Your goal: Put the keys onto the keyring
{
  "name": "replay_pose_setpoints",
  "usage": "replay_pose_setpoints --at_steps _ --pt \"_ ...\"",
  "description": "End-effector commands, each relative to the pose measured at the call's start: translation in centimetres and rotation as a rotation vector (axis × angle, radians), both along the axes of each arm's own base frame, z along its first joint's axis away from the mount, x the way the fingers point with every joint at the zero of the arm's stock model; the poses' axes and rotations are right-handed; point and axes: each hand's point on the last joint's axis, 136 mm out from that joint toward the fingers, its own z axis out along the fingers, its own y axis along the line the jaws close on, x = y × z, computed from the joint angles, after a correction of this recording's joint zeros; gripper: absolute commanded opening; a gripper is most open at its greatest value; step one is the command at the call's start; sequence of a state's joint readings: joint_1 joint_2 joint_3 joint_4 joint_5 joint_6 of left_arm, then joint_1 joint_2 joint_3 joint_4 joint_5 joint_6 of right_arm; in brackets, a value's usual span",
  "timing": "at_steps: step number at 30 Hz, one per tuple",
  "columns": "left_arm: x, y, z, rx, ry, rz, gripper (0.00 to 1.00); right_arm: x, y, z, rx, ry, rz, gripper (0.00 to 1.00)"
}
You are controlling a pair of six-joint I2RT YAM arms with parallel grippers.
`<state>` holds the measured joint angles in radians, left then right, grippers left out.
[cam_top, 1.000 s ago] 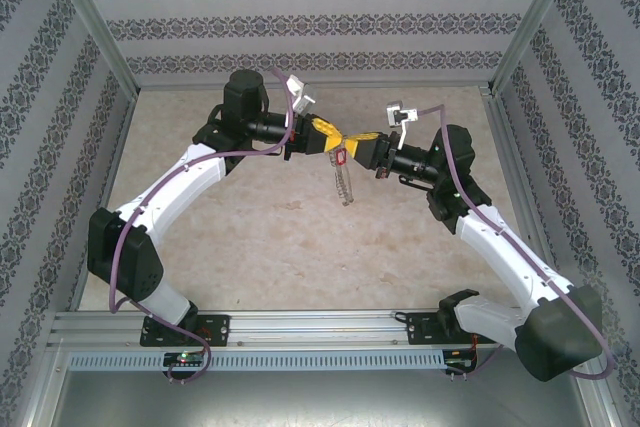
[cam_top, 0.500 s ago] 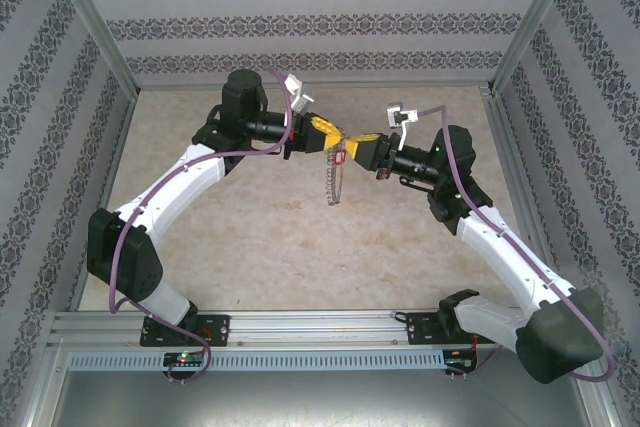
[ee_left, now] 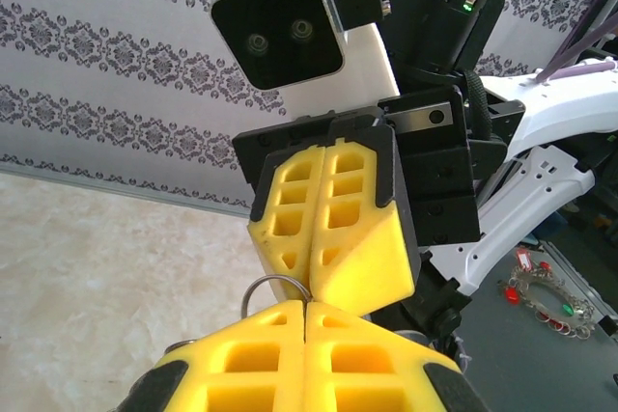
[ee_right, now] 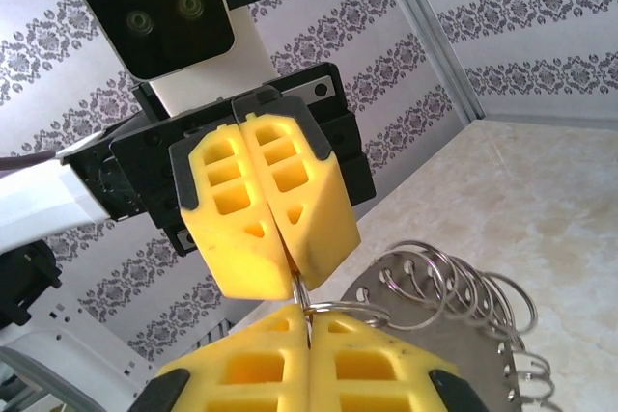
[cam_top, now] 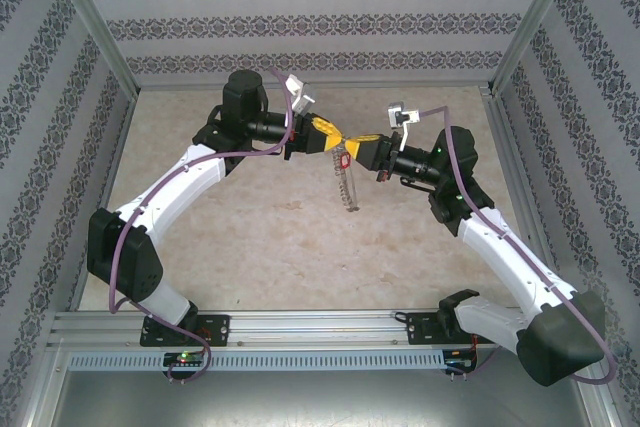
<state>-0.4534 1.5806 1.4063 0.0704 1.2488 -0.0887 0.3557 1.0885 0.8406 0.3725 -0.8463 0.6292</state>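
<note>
top view: the left pincer and the right pincer meet tip to tip in the air above the middle of the marbled worktop. both sets of yellow fingers are pressed together. the key, with its red head, sits just under the point where the tips meet, on the right pincer's side. the keyring hangs down from that same point, seen edge-on, clear of the worktop.

left wrist view: the left pincer is closed, its two yellow pads flush against each other. the right pincer faces it nose to nose, also closed. a thin curve of grey wire from the keyring pokes out to the left just where the tips touch.

right wrist view: the right pincer is closed, with a thin wire ring rising out of its seam. the wire runs straight up into the seam of the left pincer, which is closed on it as well. the rest of the keyring fans out to the right of the tips, a grey plate edged with many split rings. the key cannot be made out here.
</note>
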Motion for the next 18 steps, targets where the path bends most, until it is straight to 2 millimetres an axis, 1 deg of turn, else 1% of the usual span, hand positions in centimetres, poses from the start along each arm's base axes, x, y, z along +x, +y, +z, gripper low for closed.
replay_pose_setpoints --at_steps 1,8,12,13,14,15,18 --pt "-1.57 -0.13 1.79 -0.036 -0.051 -0.051 0.0 -0.89 -0.02 2.23 0.03 -0.087 0.016 0.0" --pt "-1.42 -0.14 1.84 -0.034 -0.052 -0.045 0.0 -1.55 -0.2 2.52 0.033 -0.1 0.023 0.0" --pt "-1.51 -0.13 1.81 -0.034 -0.05 -0.051 0.0 -1.42 -0.15 2.39 0.033 -0.093 0.022 0.0" --pt "-1.5 -0.14 1.76 -0.033 -0.048 -0.05 0.0 -1.38 -0.14 2.35 0.033 -0.091 0.022 0.04" --pt "-1.55 -0.15 1.78 -0.033 -0.049 -0.052 0.0 -1.29 -0.1 2.32 0.034 -0.091 0.022 0.04" --pt "-1.59 -0.21 1.73 -0.033 -0.047 -0.053 0.0 -1.3 -0.06 2.34 0.035 -0.093 0.026 0.0" --pt "-1.62 -0.26 1.63 -0.031 -0.043 -0.055 0.0 -1.23 0.07 2.3 0.036 -0.091 0.027 0.0"
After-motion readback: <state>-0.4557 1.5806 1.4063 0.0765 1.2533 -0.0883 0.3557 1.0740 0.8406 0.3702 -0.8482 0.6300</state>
